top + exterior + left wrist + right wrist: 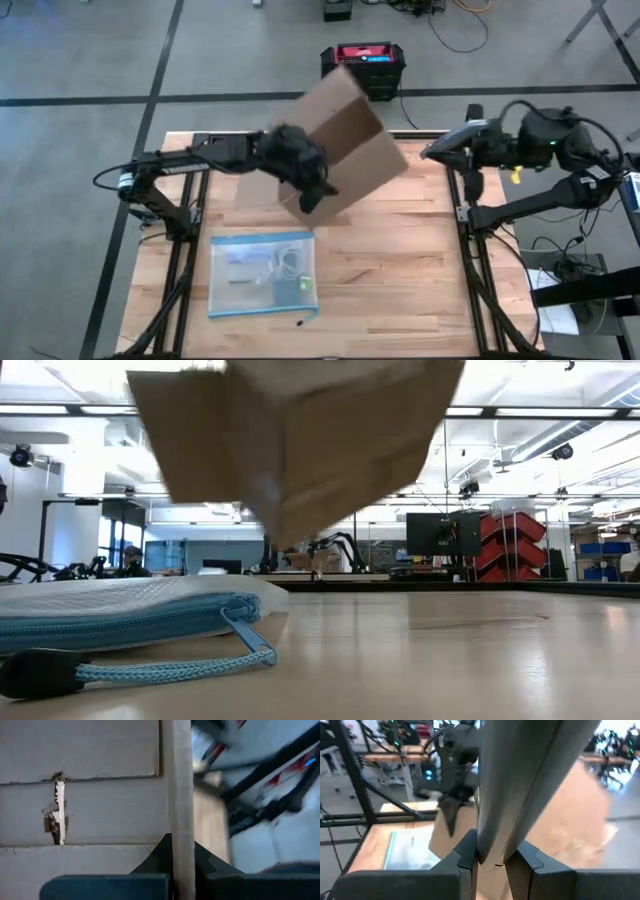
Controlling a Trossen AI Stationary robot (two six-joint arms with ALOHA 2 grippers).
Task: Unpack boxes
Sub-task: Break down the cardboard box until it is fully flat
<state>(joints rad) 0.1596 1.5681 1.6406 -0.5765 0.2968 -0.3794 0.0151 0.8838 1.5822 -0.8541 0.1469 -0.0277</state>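
Note:
The brown cardboard box (pixel 345 140) hangs tilted above the table's far middle, clear of the wood in the low view (pixel 300 440). My left gripper (pixel 310 195) is at the box's near left side, shut on a wall edge (pixel 181 865). My right gripper (pixel 428 153) reaches in from the table's right to the box's right corner and is shut on a smooth grey object. The box's inner face with a torn tape strip (pixel 57 815) fills about the left half of the left wrist view. My left gripper pinches a cardboard wall edge (pixel 181 840) of the box between its two fingers, one on each face. The box is lifted clear of the table and tilted. My right gripper pinches a long, smooth grey object between its two fingers, coming about level from the table's right side. The grey object runs from the fingers back over the gripper, away from the box.
A clear blue-edged plastic bag (pixel 262 272) lies flat on the table's near left, its zipper cord (pixel 170 668) toward the near edge. A black crate with a red top (pixel 363 62) stands on the floor beyond the far edge. Bare wood (pixel 400 260) lies right of the bag.

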